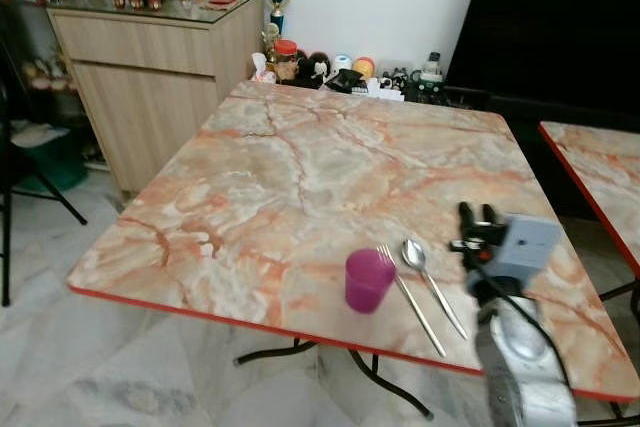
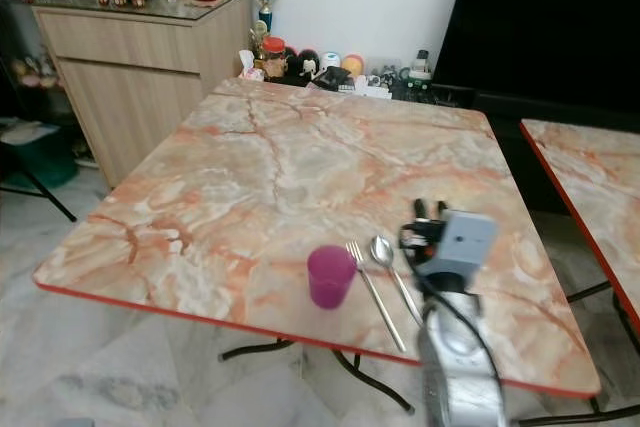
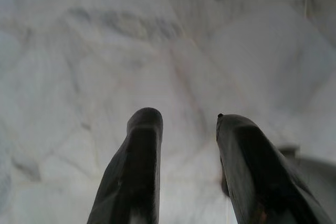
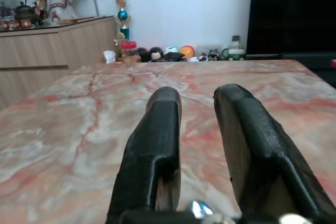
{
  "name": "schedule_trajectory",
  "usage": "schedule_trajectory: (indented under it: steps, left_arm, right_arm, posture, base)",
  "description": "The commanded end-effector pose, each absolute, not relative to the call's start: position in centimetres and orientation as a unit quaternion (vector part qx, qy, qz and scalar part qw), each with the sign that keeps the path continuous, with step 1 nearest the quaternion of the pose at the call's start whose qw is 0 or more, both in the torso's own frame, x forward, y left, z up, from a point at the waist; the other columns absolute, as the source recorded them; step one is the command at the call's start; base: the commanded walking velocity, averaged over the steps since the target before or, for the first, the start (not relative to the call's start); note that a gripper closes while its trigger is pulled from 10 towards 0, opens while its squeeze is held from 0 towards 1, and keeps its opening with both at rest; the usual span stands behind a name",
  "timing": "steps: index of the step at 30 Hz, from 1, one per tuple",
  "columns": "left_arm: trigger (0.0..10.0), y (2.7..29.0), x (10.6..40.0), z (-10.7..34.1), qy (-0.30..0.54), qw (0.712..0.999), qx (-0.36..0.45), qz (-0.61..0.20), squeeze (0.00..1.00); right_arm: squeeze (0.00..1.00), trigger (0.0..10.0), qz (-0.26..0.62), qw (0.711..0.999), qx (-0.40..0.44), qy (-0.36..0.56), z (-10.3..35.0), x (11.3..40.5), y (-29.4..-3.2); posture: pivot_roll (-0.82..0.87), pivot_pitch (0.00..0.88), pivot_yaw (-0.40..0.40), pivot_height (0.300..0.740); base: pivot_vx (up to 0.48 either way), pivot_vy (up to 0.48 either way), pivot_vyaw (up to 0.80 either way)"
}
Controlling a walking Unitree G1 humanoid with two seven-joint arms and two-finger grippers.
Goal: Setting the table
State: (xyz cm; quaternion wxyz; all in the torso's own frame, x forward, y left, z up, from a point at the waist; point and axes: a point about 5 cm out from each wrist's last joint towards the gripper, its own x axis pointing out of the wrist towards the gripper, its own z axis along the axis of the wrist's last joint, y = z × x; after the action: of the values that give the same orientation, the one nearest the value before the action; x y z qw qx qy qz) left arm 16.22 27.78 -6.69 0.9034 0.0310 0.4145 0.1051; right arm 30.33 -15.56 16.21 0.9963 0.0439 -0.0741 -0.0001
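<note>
A purple cup stands upright near the front edge of the marble table. Just right of it lie a fork and a spoon, side by side, handles toward the front edge. My right gripper hovers over the table to the right of the spoon, fingers pointing toward the far side; in the right wrist view the right gripper is open with nothing between its fingers. The left gripper hangs open over the pale marble floor.
Small jars, toys and bottles crowd the table's far edge. A wooden cabinet stands at the back left. A second marble table is on the right, with a gap between the two. A black folding frame stands at far left.
</note>
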Motion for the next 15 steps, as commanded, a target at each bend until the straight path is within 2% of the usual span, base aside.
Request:
schedule_trajectory:
  steps: [1, 7, 12, 15]
  left_arm:
    - [10.0, 27.4, 16.1, -6.9, 0.415, 0.904, 0.024, 0.103, 0.0]
    - [10.0, 27.4, 16.1, -6.9, 0.412, 0.905, 0.022, 0.104, 0.0]
    - [10.0, 27.3, 16.0, -6.9, 0.414, 0.904, 0.019, 0.102, 0.0]
    - [10.0, 27.3, 16.0, -6.9, 0.414, 0.904, 0.019, 0.101, 0.0]
  right_arm:
    - [0.0, 10.0, -0.013, 0.997, 0.037, -0.069, 16.2, 30.3, -16.6]
    - [0.0, 10.0, 0.026, 0.999, 0.023, -0.035, 15.3, 30.1, -15.8]
    - [0.0, 10.0, 0.101, 0.994, -0.005, 0.046, 12.9, 29.3, -13.8]
    - [0.0, 10.0, 0.104, 0.991, -0.011, 0.087, 11.9, 28.8, -13.7]
  posture:
    - [0.02, 0.025, -0.024, 0.74]
    - [0.02, 0.026, -0.026, 0.74]
    - [0.02, 0.028, -0.026, 0.74]
    - [0.02, 0.033, -0.025, 0.74]
  base:
    - [0.345, 0.0, 0.0]
    - [0.057, 0.0, 0.0]
    - [0.0, 0.0, 0.0]
    - [0.0, 0.0, 0.0]
